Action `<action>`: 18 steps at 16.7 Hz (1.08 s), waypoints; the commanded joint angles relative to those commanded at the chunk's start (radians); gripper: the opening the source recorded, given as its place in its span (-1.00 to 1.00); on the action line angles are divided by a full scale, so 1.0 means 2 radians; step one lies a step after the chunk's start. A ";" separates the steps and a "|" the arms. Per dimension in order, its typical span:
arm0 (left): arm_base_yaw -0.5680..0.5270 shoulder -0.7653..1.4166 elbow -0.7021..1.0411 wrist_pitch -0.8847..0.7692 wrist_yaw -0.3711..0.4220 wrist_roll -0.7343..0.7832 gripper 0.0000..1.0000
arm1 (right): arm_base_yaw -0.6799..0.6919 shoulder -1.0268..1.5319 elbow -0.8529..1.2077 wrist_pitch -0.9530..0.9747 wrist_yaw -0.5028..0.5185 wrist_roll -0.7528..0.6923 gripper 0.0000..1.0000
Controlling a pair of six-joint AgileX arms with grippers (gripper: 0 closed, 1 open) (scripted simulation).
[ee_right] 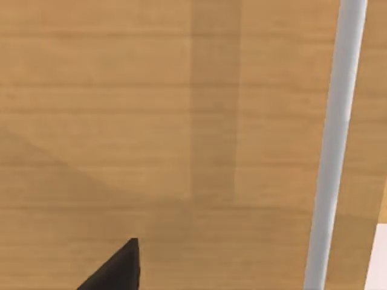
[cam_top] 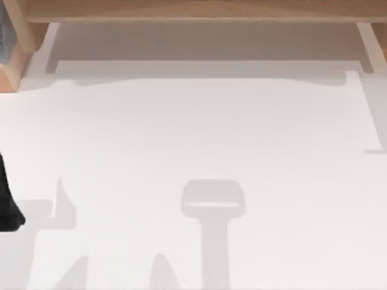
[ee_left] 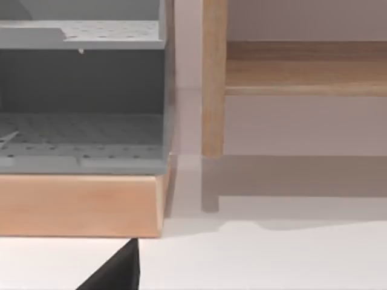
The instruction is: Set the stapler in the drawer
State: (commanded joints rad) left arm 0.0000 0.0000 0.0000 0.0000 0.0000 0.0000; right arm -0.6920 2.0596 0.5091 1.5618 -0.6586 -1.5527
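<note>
While the white table spreads wide under the top camera, a wooden frame runs along its far edge, and grey shadows lie across the near part. At the table's left edge, low down, sits the dark bulk of my left arm. From its wrist I see a grey perforated shelf unit standing on a wooden base, with an upright wooden post just beside it. My left pincer shows as a black wedge over the white table in front of that base. My right pincer, another black wedge, hangs close before a wooden panel crossed by a pale rod. Whether either pincer is released or clenched I cannot tell. Where the stapler lies I cannot tell either.
</note>
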 joint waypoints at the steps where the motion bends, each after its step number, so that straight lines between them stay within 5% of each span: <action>1: 0.000 0.000 0.000 0.000 0.000 0.000 1.00 | 0.002 0.001 0.002 -0.001 0.002 0.000 1.00; 4: 0.000 0.000 0.000 0.000 0.000 0.000 1.00 | 0.002 0.001 0.002 -0.001 0.002 0.000 1.00; 17: 0.000 0.000 0.000 0.000 0.000 0.000 1.00 | 0.002 0.001 0.002 -0.001 0.002 0.000 -0.96; 18: 0.000 0.000 0.000 0.000 0.000 0.000 1.00 | 0.002 0.001 0.002 -0.001 0.002 0.000 -1.00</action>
State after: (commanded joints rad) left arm 0.0000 0.0000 0.0000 0.0000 0.0000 0.0000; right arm -0.6888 2.0608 0.5130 1.5590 -0.6554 -1.5528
